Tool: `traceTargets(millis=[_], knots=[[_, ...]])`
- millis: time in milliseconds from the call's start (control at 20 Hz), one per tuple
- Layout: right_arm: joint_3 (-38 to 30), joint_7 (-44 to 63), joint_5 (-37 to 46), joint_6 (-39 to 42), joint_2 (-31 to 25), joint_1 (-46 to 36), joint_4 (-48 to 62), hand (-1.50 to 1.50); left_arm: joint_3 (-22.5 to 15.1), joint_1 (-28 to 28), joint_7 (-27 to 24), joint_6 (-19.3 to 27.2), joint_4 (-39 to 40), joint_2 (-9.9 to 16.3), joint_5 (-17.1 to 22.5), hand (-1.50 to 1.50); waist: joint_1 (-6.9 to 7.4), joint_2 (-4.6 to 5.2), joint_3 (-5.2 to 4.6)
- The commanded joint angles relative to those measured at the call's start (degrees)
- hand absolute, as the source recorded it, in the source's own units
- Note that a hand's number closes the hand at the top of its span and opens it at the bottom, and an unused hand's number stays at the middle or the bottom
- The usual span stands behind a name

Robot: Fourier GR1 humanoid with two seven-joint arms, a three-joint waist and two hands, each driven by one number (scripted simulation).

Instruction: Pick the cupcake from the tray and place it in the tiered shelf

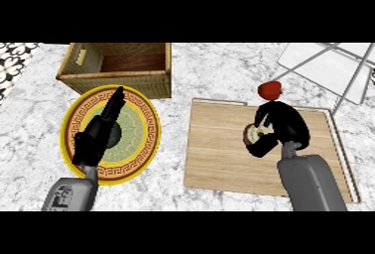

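Note:
A red thing shows above my right hand [282,125], and a pale round part of the cupcake peeks out at the hand's left side. That hand is curled round the cupcake over the wooden tray [219,158], hiding most of it. My left hand [99,136] stretches with straight fingers over the yellow patterned plate [143,116] at the left. The tiered shelf [333,64], white with grey bars, stands at the upper right corner.
A wicker box [121,74] with a dark inside sits at the back left, touching the plate's far rim. The marble counter [219,69] spreads between the box and the shelf.

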Motion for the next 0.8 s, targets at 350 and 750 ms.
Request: traceTargets(millis=[350, 750], knots=[[3.49, 33.79, 4.67, -34.92, 2.54, -21.38, 6.67, 1.50, -1.87, -2.73, 1.73, -1.52, 0.36, -0.88, 0.04, 0.00, 3.71, 0.13, 0.33], [8.14, 49.71, 15.25, -39.82, 2.55, -39.84, 17.60, 1.50, 0.33, -1.78, -1.40, -1.76, 3.19, 0.04, 1.13, 0.00, 2.26, -0.04, 0.15]])
